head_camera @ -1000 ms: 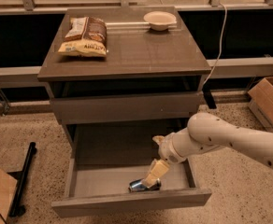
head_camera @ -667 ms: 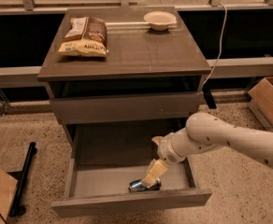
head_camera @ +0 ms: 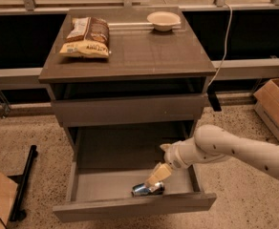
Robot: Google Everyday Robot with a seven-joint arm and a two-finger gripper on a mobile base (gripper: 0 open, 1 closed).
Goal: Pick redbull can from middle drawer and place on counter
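Speckled floor [head_camera: 39, 128] all round, drawer cabinet in the middle. Hand [head_camera: 155, 178] is down inside the open middle drawer [head_camera: 106, 185], tip touching the can [head_camera: 148, 189] — can't tell if it's actually gripping it or just resting on it. Can lies on its side on the drawer floor, near the front wall, right of centre. White arm [head_camera: 235, 151] comes in from the right, over the drawer's right edge. Drawer above is closed. Up on the desk [head_camera: 144, 56] — chip bag [head_camera: 86, 37] back-left, pale bowl [head_camera: 164, 20] back-right. Cardboard box [head_camera: 275, 104] at far right.
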